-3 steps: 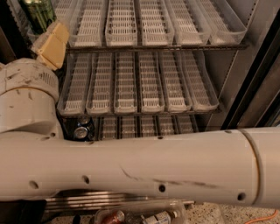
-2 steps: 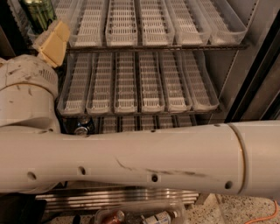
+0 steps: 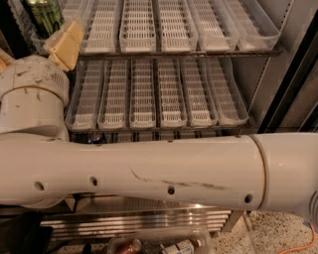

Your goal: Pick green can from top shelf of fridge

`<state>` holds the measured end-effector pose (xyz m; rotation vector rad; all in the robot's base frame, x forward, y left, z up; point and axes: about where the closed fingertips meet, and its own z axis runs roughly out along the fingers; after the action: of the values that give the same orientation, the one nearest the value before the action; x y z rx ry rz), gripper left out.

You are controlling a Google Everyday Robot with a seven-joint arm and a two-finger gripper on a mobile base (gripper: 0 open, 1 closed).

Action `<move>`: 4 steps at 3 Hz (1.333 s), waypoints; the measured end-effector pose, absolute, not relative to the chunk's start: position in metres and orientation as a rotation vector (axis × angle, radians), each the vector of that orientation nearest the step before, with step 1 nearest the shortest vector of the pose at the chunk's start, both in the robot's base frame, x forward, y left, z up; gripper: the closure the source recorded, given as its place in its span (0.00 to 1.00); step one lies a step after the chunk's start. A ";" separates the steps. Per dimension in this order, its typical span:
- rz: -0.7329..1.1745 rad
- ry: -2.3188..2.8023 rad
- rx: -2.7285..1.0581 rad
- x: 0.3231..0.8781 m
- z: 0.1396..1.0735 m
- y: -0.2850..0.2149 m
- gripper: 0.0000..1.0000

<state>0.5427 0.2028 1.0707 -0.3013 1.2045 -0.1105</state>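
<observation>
One white arm (image 3: pixel 149 171) crosses the near view from right to left, blocking the lower part of the fridge (image 3: pixel 293 84). Arm turns upward at a scuffed wrist joint (image 3: pixel 32 94) on the left. Gripper (image 3: pixel 59 45) sits at top left, a tan pad tilted against the front of the top shelf (image 3: pixel 174 53). The gripper is open.

Green can (image 3: pixel 43 15) stands upright in the leftmost clear tray of the top shelf, just beyond and above the tan pad; contact between them cannot be judged. Clear slotted trays (image 3: pixel 139 25) run side by side across the top shelf, front to back. A second row of trays (image 3: pixel 144 94) sits on the shelf below. Silver lid of a dark can (image 3: pixel 95 138) peeks out just above the arm. Louvred steel grille (image 3: pixel 149 223) shows beneath the arm. Bottles (image 3: pixel 174 245) lie in a clear bin on the floor. Orange cable (image 3: pixel 303 243) on speckled floor, near right.
</observation>
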 end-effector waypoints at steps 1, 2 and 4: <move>-0.067 1.197 -0.273 0.541 1.077 0.202 0.12; -0.043 1.193 -0.254 0.540 1.080 0.200 0.29; -0.040 1.206 -0.260 0.552 1.080 0.199 0.31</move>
<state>0.5515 0.1992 1.0803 -0.2602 1.2057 -0.0396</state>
